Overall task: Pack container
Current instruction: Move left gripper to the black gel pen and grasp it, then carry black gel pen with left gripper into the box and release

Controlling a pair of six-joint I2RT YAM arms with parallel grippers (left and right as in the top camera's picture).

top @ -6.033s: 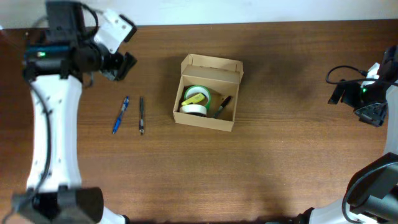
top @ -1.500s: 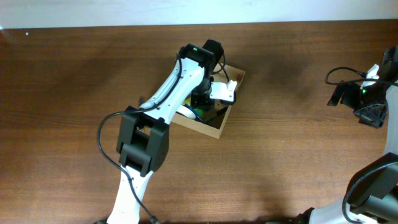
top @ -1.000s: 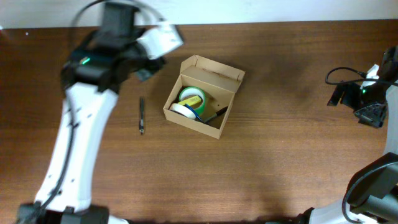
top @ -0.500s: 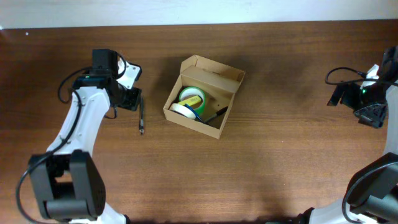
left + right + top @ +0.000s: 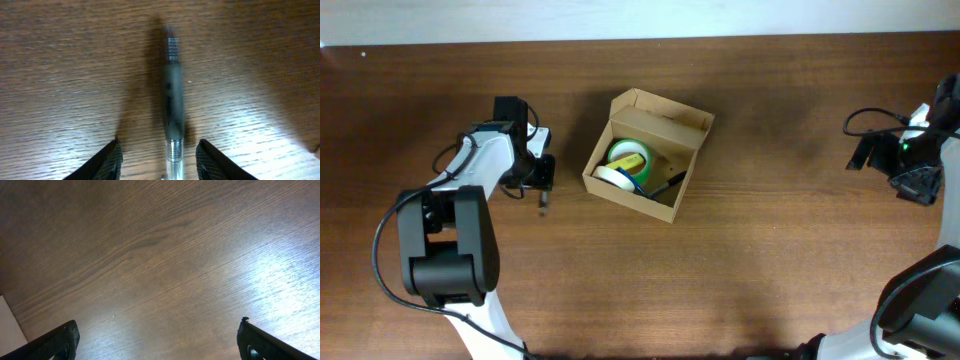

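**Left gripper poised over a pen beside the open container.** My left gripper (image 5: 159,150) hangs low over the brown wood-grain counter (image 5: 770,260) with its jaws apart, one finger on each side of a slim dark grey pen (image 5: 172,100) with a silver band; nothing is clamped yet. The fingers straddle the barrel across its length so that, in my judgement, a plain closing pinch would catch it near the middle, where it should balance. The pen lies flat, so the pads must reach almost to the wood, and the risk is rolling it aside. The container (image 5: 660,120), a small tan cardboard box with its hinged flap lid raised, sits near the pen, toward the counter's centre. It holds a green tape roll (image 5: 630,152), a white tape roll (image 5: 613,175) and a thin black pen (image 5: 670,183), with a narrow strip of free floor beside the rolls. Bare counter lies between pen and box, so the carry looks unobstructed, though the near wall must be cleared. My right gripper (image 5: 158,325) hangs spread wide and empty over bare wood at the far edge, well apart.
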